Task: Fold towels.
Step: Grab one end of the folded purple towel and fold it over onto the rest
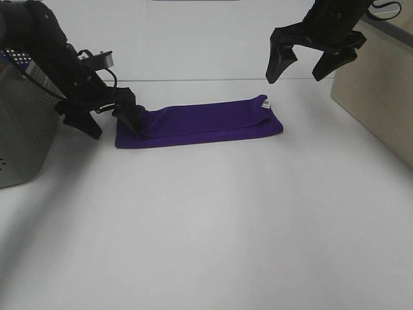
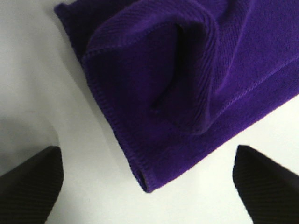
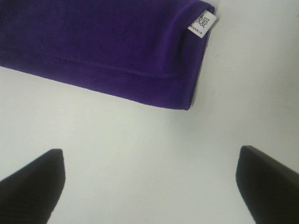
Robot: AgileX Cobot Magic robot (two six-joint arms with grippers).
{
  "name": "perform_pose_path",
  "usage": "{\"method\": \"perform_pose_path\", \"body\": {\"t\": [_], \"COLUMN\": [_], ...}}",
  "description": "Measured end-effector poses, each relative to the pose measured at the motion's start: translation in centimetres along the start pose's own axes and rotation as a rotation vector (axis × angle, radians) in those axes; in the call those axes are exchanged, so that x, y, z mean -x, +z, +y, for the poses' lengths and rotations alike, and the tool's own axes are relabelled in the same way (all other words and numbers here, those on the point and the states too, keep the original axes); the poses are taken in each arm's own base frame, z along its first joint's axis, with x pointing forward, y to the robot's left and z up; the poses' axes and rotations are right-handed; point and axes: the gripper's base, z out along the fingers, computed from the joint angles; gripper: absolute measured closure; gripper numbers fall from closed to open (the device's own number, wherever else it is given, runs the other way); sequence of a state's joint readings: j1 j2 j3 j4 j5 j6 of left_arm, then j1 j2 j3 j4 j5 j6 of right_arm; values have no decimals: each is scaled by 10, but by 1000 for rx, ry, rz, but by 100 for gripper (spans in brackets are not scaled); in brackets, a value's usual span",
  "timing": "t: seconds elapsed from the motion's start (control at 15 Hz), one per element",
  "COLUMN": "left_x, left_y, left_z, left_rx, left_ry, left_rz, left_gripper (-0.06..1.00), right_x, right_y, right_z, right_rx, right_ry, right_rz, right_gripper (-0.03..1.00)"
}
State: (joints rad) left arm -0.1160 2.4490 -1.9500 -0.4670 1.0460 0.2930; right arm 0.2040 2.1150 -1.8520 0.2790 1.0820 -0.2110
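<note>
The towel (image 1: pixel 200 123), a deep purple cloth with a fine ribbed weave and stitched hems, lies folded into a long narrow band on the smooth white counter (image 1: pixel 213 232). Its small white tag (image 3: pixel 202 24) is at the end nearer the right tool (image 1: pixel 303 66), which hangs above it, fingers spread wide and empty. At the other end a soft rumpled fold bulges up; the left tool (image 1: pixel 110 121) sits low there, its dark wedge-shaped fingers parted, gripping nothing. A grey perforated basket (image 1: pixel 22 123) stands beside it.
</note>
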Motion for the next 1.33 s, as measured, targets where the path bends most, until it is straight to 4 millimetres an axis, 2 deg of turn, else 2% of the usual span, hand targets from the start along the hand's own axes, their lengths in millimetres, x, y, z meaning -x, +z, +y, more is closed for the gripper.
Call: {"method": "perform_pose_path", "body": {"t": [0.33, 0.47, 0.6, 0.67, 0.8, 0.93, 1.0, 1.2, 1.33], "left_x": [3, 6, 9, 10, 8, 7, 6, 4, 6], "left_y": [10, 17, 25, 34, 39, 42, 42, 34, 5], "left_z": [-1, -10, -25, -37, -40, -37, -37, -36, -29], "left_rx": [-78, -93, -95, -108, -114, -96, -89, -41, 63], "left_ry": [-45, -48, -32, -46, -51, -37, -28, 39, 124], "left_rz": [-23, -55, -83, -99, -90, -79, -76, -42, -13], "left_gripper": [5, 10, 20, 33, 49, 82, 89, 90, 90], "right_x": [-3, -5, -5, -7, -9, -11, -11, -12, -11], "right_y": [0, 0, 0, 0, 0, -1, -1, -2, -8], "right_z": [1, 1, 1, 1, 2, 2, 3, 3, 5], "right_rx": [7, 10, 12, 14, 18, 25, 28, 33, 31], "right_ry": [7, 8, 8, 8, 7, 9, 10, 11, 7], "right_rz": [37, 54, 60, 72, 95, 121, 125, 128, 115], "right_gripper": [1, 1, 1, 1, 1, 1, 1, 1, 1]}}
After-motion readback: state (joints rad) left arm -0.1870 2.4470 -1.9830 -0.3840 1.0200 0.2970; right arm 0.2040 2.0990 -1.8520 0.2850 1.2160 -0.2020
